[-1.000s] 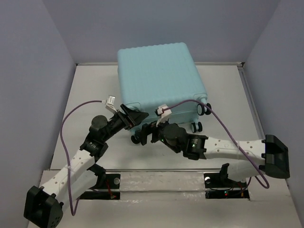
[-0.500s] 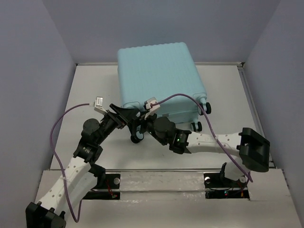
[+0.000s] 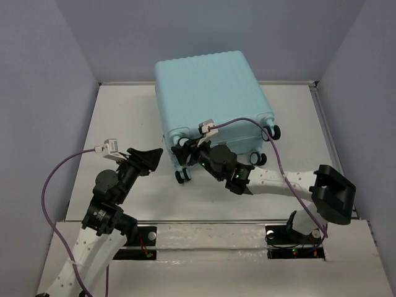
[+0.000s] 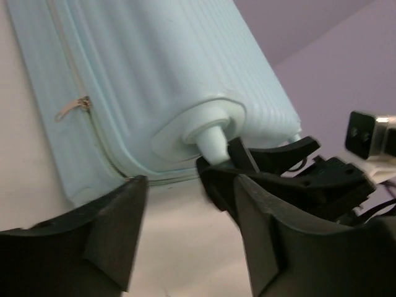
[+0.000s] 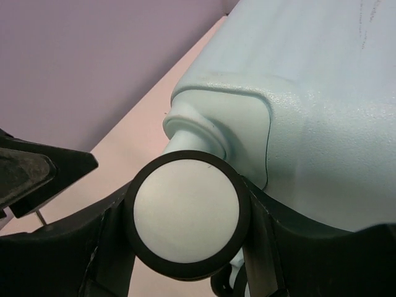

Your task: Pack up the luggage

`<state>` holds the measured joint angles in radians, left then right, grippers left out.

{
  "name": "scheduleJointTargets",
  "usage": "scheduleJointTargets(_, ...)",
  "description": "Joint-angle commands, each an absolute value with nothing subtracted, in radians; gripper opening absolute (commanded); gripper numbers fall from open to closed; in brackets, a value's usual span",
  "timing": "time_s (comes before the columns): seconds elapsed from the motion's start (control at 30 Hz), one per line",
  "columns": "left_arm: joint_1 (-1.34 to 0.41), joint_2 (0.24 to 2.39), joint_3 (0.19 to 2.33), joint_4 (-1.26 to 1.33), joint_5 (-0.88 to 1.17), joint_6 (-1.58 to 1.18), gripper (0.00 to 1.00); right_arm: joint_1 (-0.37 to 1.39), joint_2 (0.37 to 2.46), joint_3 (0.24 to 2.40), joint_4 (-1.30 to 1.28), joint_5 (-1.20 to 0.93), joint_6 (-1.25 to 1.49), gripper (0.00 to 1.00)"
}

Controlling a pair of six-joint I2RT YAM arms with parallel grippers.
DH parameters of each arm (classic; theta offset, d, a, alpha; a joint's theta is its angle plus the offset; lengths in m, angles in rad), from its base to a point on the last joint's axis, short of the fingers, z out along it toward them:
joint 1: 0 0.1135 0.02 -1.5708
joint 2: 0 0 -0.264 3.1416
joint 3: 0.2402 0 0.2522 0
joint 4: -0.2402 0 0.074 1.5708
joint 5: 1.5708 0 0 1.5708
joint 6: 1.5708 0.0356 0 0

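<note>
The luggage (image 3: 210,93) is a pale aqua ribbed suitcase lying closed on the white table, its wheeled end toward the arms. My right gripper (image 3: 184,151) is at its near left corner. In the right wrist view both fingers press the black rim of a white-faced wheel (image 5: 185,213), so that gripper (image 5: 187,210) is shut on it. My left gripper (image 3: 153,158) hovers just left of that corner, open, with only bare table between its fingers (image 4: 189,182). The luggage shell (image 4: 154,74) and its zipper pull (image 4: 71,108) show ahead of it.
Lavender walls close in the table on the left, back and right. Two more wheels (image 3: 272,131) stick out at the suitcase's near right corner. Purple cables (image 3: 62,167) arc over both arms. Bare tabletop (image 3: 117,117) lies left of the suitcase.
My left gripper pulled back to the left, away from the suitcase corner. My right gripper moved toward the back and closed onto the corner wheel. The suitcase turned slightly.
</note>
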<state>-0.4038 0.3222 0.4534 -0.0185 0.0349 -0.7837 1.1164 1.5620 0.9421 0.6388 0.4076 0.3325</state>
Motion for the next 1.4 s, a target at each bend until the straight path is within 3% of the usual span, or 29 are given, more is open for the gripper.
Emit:
scheduleJointTargets(0.0, -0.422, 0.33, 0.384, -0.016, 0.067, -0.689, 0.6, 1.015, 1.414, 0.943, 0.594, 0.489, 0.312, 0.07)
scheduleJointTargets(0.07, -0.431, 0.353, 0.33, 0.039, 0.049, -0.703, 0.46, 1.015, 1.408, 0.951, 0.572, 0.473, 0.311, 0.07)
scheduleJointTargets(0.17, -0.445, 0.405, 0.249, 0.125, 0.043, -0.677, 0.41, 1.015, 1.398, 0.957, 0.546, 0.462, 0.319, 0.07)
scheduleJointTargets(0.47, -0.647, 0.679, 0.29, 0.442, -0.095, -0.508, 0.43, 1.006, 1.39, 0.954, 0.514, 0.413, 0.333, 0.07)
scheduleJointTargets(0.7, -0.652, 0.915, 0.37, 0.578, -0.123, -0.448, 0.45, 1.006, 1.39, 0.956, 0.511, 0.38, 0.339, 0.07)
scheduleJointTargets(1.17, -0.653, 1.109, 0.449, 0.679, -0.115, -0.443, 0.46, 1.006, 1.411, 0.959, 0.525, 0.305, 0.357, 0.07)
scheduleJointTargets(1.37, -0.66, 1.143, 0.468, 0.707, -0.146, -0.466, 0.32, 1.006, 1.419, 0.942, 0.538, 0.272, 0.376, 0.07)
